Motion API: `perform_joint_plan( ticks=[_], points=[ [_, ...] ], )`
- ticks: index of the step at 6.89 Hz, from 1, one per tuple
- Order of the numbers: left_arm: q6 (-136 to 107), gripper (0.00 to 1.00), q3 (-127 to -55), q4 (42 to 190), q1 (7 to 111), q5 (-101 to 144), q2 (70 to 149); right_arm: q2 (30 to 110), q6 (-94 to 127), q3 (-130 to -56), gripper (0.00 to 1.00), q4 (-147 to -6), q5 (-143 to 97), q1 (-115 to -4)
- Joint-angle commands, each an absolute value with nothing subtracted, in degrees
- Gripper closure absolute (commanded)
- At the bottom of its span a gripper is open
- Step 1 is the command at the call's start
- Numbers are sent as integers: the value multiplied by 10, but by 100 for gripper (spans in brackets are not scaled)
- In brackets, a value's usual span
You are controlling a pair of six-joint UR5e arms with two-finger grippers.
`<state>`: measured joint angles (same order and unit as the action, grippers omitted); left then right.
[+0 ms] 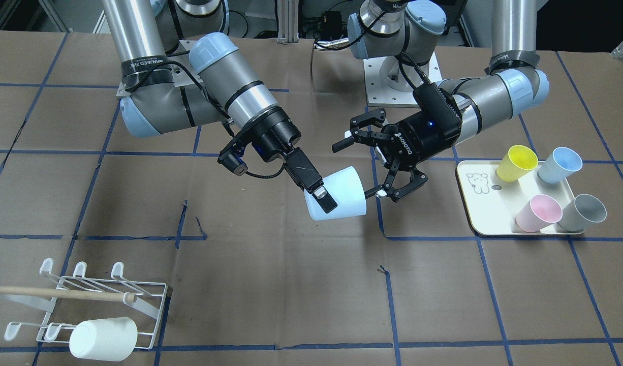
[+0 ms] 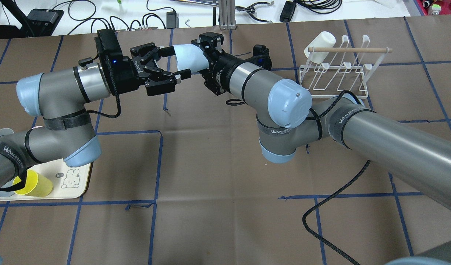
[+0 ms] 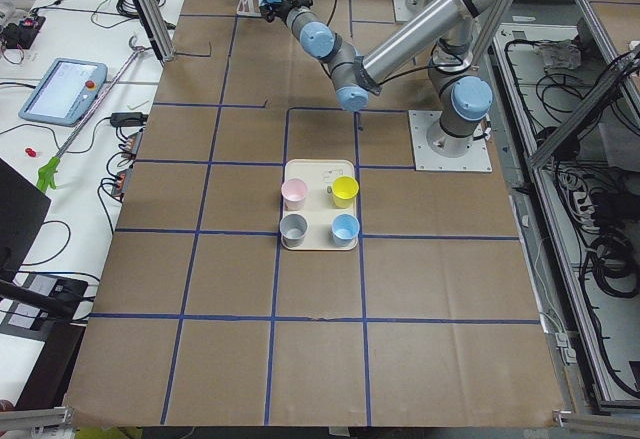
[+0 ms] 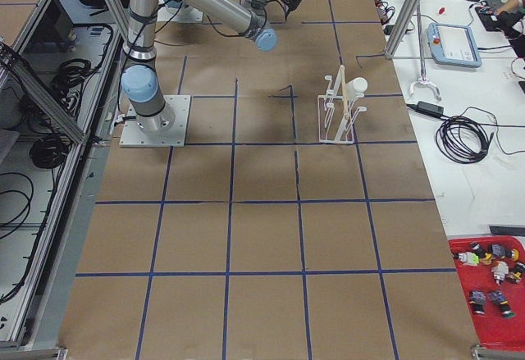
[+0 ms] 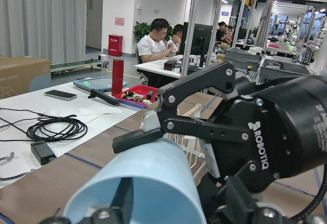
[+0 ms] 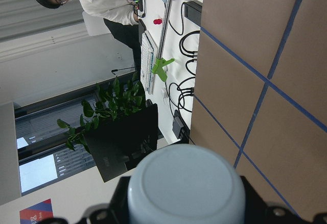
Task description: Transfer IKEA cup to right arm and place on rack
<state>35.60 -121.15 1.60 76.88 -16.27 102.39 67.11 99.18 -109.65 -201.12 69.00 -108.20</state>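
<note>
A light-blue cup hangs in the air between the two grippers, lying on its side. My right gripper is shut on it, with one finger over the cup's outer wall. It also shows from above, with the cup pointing toward the left arm. My left gripper is open, one finger in the cup's open mouth and the other outside its wall; it also shows from above. The right wrist view shows the cup's round end. The white wire rack with its wooden dowel stands at the table's near left.
A white cup lies on the rack. A cream tray at the right holds yellow, blue, pink and grey cups. The table is brown paper with blue tape lines.
</note>
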Motion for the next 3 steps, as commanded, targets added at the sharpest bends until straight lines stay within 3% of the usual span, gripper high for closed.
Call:
perform_joint_plan(
  ticks=[1, 3],
  points=[
    [353, 2, -1214, 17, 706, -148, 1020, 664, 973, -1089, 57, -2012, 689, -1067],
    [350, 2, -1202, 24, 700, -149, 1028, 666, 942, -1089, 58, -2011, 679, -1033]
  ],
)
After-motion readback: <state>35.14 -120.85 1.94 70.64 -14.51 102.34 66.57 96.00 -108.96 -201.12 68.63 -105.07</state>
